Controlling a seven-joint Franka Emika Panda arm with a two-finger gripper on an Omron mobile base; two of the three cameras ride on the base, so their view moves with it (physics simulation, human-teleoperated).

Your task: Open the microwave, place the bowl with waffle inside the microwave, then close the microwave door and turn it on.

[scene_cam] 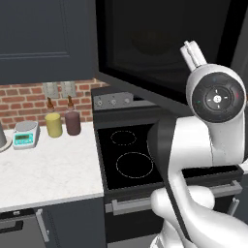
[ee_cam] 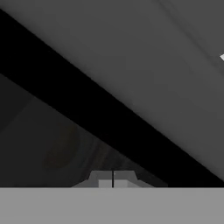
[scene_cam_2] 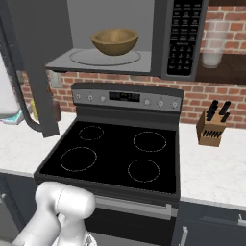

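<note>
Bowl inside the open microwave

The wooden bowl (scene_cam_2: 115, 41) sits on the glass turntable (scene_cam_2: 105, 57) in the microwave (scene_cam_2: 182, 38), above the stove (scene_cam_2: 115, 153). The microwave door (scene_cam_2: 31, 72) hangs open on the left. In the hand view the gripper (ee_cam: 113, 179) has its jaws pressed together, holding nothing, close up against the door's dark glass (ee_cam: 65, 144), away from the bowl. The button words are too small to read.

**Brick-backed kitchen with black stove and white benches**

A red brick wall (scene_cam_2: 218, 93) runs behind a black stove (scene_cam_2: 115, 156) with four ring burners and a grey knob panel (scene_cam_2: 126, 98). White benches (scene_cam: 46, 167) flank it. Dark blue cabinets (scene_cam: 43, 38) hang above the left bench. A knife block (scene_cam_2: 211, 126) stands at the right bench's back edge; a scale (scene_cam: 25, 134) and two jars (scene_cam: 63, 123) stand along the left bench's back edge.
</note>
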